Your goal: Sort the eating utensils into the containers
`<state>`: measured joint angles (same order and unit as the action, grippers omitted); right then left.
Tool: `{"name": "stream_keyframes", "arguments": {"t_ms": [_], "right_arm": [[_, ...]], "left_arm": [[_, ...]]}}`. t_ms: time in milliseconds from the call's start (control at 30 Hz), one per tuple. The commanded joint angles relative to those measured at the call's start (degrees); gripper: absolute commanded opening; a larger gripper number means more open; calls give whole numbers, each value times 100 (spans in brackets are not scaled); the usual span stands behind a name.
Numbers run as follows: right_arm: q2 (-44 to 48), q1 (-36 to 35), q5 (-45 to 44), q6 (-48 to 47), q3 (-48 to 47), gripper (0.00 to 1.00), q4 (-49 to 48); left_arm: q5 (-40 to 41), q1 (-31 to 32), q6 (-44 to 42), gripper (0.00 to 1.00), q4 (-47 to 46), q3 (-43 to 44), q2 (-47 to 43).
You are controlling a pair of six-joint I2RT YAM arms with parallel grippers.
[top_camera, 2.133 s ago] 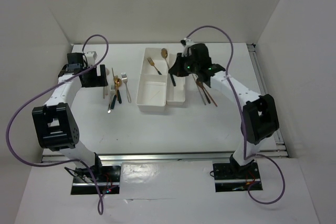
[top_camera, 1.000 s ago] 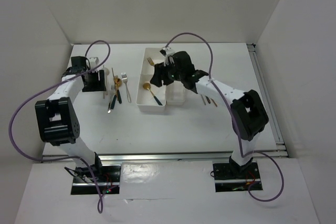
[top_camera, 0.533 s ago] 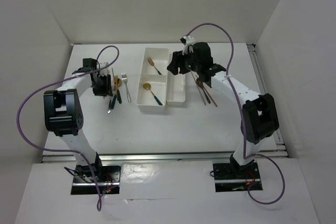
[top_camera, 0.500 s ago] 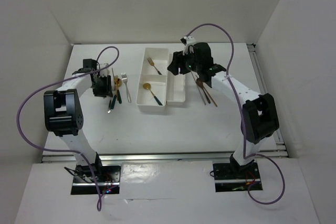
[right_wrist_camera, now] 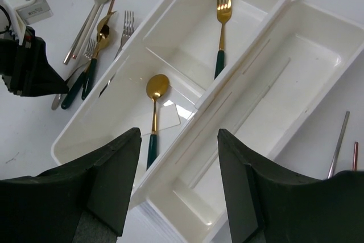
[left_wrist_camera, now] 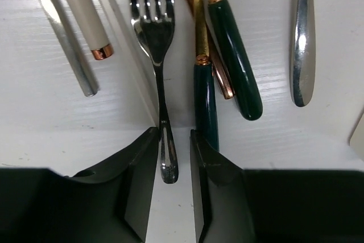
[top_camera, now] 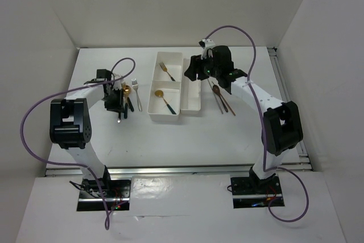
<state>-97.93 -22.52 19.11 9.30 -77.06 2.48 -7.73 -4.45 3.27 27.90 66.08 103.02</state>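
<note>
My left gripper (left_wrist_camera: 169, 194) is open, its jaws narrowly parted to either side of the silver fork (left_wrist_camera: 154, 32)'s handle end, apparently not touching it. My right gripper (right_wrist_camera: 177, 135) hangs wide open and empty above the white tray (right_wrist_camera: 318, 55), whose two square compartments hold a gold spoon (right_wrist_camera: 154, 90) and a gold fork (right_wrist_camera: 223, 4).

The white-and-black left arm (top_camera: 79, 90) reaches forward, wrist lowered. The black two-finger left gripper (left_wrist_camera: 173, 140) points downward, jaws set to a narrow gap. The right arm (top_camera: 253, 92) extends toward the centre. The right gripper (right_wrist_camera: 179, 135) sits higher, jaws spread wide.
</note>
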Motion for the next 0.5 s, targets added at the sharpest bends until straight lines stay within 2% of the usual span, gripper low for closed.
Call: {"name": "stream_keyframes", "arguments": {"t_ms": [0, 100, 200, 233, 300, 467], "right_arm": [[257, 81, 84, -25, -29, 64, 24], [257, 81, 84, -25, -29, 64, 24], [257, 134, 84, -25, -29, 64, 24], [205, 134, 84, -25, -81, 64, 24], [204, 134, 136, -25, -81, 64, 24], [204, 134, 189, -25, -81, 64, 24]], "left_arm": [[122, 93, 42, 41, 14, -52, 121], [122, 93, 42, 35, 14, 10, 253], [175, 93, 42, 23, 14, 62, 367], [236, 93, 42, 13, 14, 62, 368], [297, 93, 95, 0, 66, 115, 420], [237, 93, 95, 0, 119, 115, -79]]}}
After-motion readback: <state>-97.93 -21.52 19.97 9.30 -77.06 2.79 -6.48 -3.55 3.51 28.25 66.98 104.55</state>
